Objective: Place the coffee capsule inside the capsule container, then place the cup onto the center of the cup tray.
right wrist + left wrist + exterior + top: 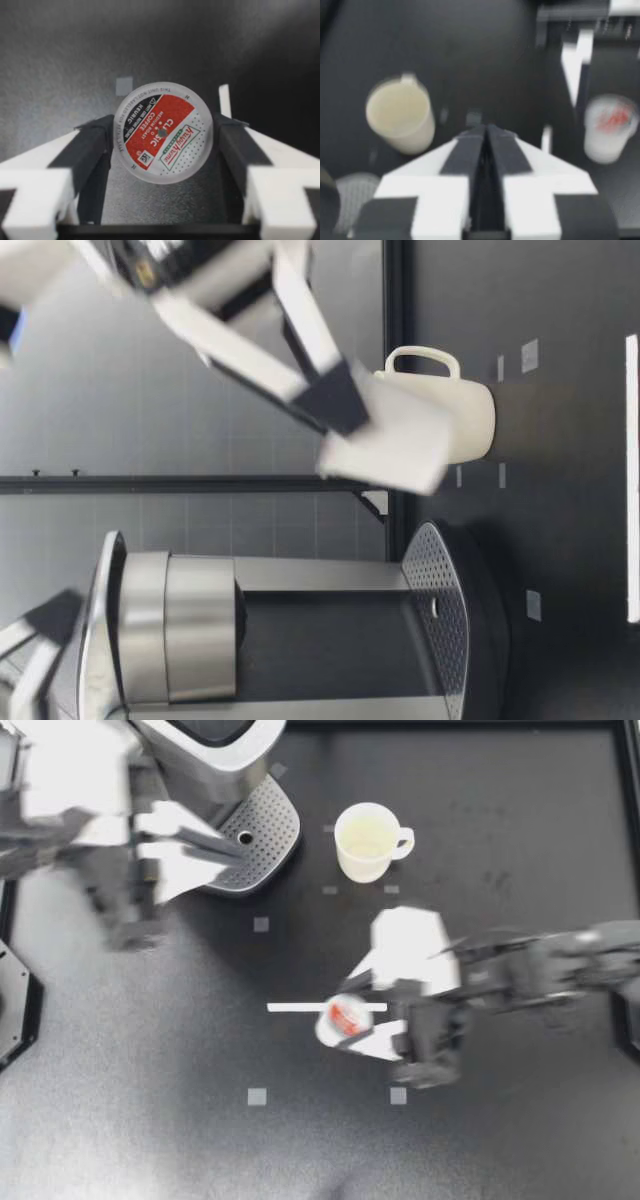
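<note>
My right gripper [350, 1020] is shut on the coffee capsule [344, 1018], a white pod with a red lid, over the middle of the table. In the right wrist view the capsule [162, 132] sits between both fingers [92, 150], lid facing the camera. In the low view it [388, 448] hangs well above the table, in front of the cup [462, 418]. The cream cup [366, 842] stands upright beside the perforated cup tray [262, 830]. My left gripper [225, 855] is shut and empty over that tray; its wrist view shows the cup [400, 117] and capsule [610, 127] ahead.
The silver coffee machine [205, 750] stands at the table's back left, its tray [440, 615] at its base. A white tape strip [300, 1007] and small grey tape squares [257, 1096] mark the dark tabletop. A black frame [630, 870] borders the right side.
</note>
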{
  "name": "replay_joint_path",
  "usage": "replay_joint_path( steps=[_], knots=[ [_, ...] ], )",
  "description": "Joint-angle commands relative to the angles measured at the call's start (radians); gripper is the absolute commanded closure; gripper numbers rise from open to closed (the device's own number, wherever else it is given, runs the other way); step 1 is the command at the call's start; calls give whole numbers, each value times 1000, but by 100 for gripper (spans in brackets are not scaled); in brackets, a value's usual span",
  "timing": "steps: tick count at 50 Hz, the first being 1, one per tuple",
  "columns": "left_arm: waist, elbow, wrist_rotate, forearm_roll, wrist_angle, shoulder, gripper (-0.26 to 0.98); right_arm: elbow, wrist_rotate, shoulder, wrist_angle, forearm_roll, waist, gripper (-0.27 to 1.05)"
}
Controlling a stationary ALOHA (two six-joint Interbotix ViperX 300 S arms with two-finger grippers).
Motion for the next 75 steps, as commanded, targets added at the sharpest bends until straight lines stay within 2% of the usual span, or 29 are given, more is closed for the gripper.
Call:
replay_joint_path(
  steps=[1, 6, 11, 16, 23, 32, 40, 44, 62, 75],
  knots=[
    [5, -127, -14, 49, 153, 77, 61, 51, 0, -74, -77, 3, -15, 23],
    [-2, -233, -69, 137, 311, 160, 61, 117, 2, -118, -138, 3, -21, 23],
    [-44, -321, -163, 302, 437, 222, 61, 160, -2, -140, -161, 3, -32, 23],
    [-112, -365, -272, 514, 543, 273, 61, 183, -9, -146, -167, 3, -41, 23],
    [-209, -382, -405, 793, 699, 351, 61, 207, -17, -156, -175, 0, -55, 23],
    [-275, -362, -491, 985, 828, 443, 61, 241, -31, -166, -206, 0, -64, 23],
    [-313, -328, -566, 1155, 908, 495, 61, 252, -32, -164, -213, -2, -64, 23],
    [-321, -305, -591, 1216, 923, 500, 61, 255, -32, -163, -213, 0, -64, 23],
    [-322, -192, -672, 1371, 927, 477, 61, 256, -29, -155, -215, 0, -64, 23],
    [-301, -150, -693, 1408, 927, 456, 61, 256, -23, -155, -230, 0, -64, 23]
  ],
)
